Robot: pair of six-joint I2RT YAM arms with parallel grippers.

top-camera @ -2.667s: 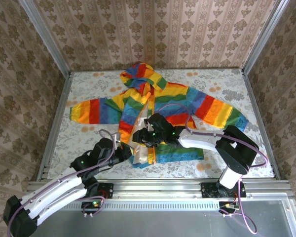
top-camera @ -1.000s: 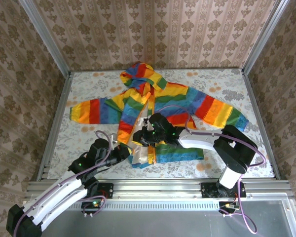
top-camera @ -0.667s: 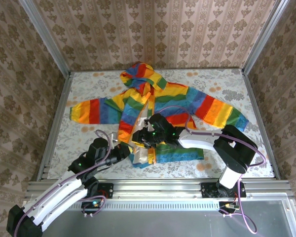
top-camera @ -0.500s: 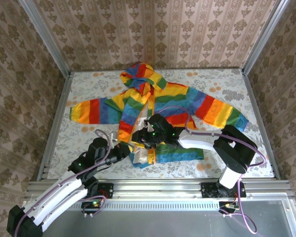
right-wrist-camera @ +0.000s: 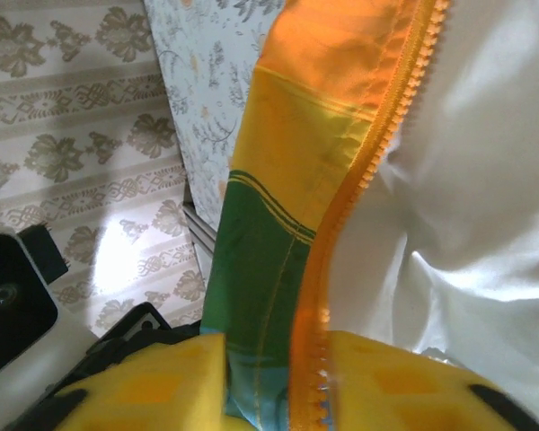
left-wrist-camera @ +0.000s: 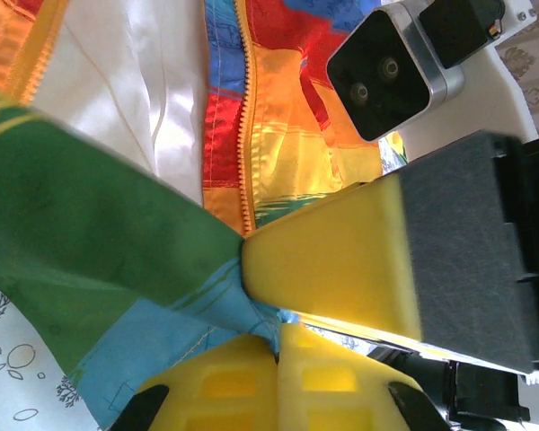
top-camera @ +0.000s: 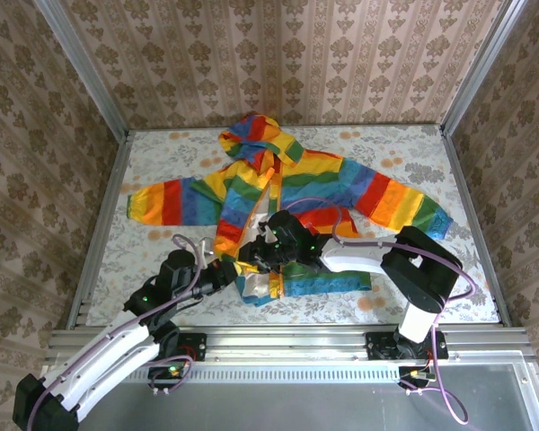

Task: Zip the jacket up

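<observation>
The rainbow-striped jacket (top-camera: pixel 296 184) lies flat with its hood toward the back wall, sleeves spread and front open on the cream lining (top-camera: pixel 262 208). My left gripper (top-camera: pixel 232 273) is shut on the blue bottom hem (left-wrist-camera: pixel 162 332) of the left front panel; in the left wrist view its yellow fingers (left-wrist-camera: pixel 251 386) pinch that cloth. My right gripper (top-camera: pixel 254 254) sits just beyond it, closing on the same panel's edge. The orange zipper (right-wrist-camera: pixel 359 180) and green band (right-wrist-camera: pixel 260 260) run down between its fingers (right-wrist-camera: pixel 404 386). The zipper slider is hidden.
The floral table cover (top-camera: pixel 162 153) is ringed by aluminium rails (top-camera: pixel 103 206) and wallpapered walls. The right gripper's yellow finger (left-wrist-camera: pixel 332 269) and wrist camera (left-wrist-camera: pixel 386 67) crowd close to the left gripper. The jacket's right sleeve (top-camera: pixel 404 202) reaches toward the right rail.
The right gripper has crept slightly toward the near left. Its jaws have closed further; the left grip has not changed.
</observation>
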